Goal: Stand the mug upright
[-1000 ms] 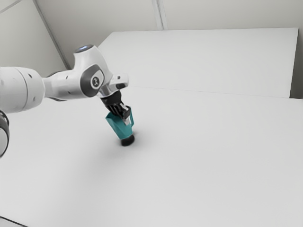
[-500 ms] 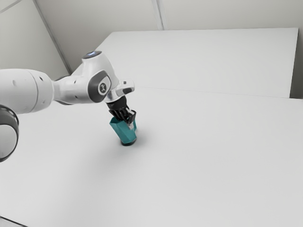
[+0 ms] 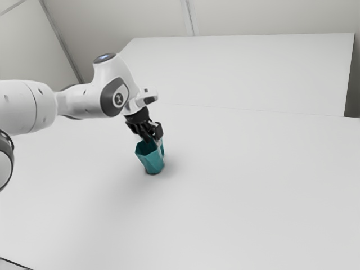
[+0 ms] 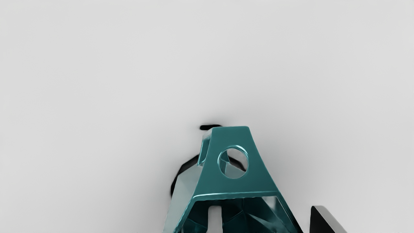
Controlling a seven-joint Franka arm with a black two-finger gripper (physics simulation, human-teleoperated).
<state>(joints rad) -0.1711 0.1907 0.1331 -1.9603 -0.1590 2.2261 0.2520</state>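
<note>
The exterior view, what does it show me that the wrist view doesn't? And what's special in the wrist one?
The exterior view adds the robot's big white arm and the pale wall behind.

The wrist view adds a round hole in the mug's teal tab, and a look down into the mug, where one finger of the claw is inside and the other is outside, apart from it.

Both share the teal mug, the claw and the white table.
</note>
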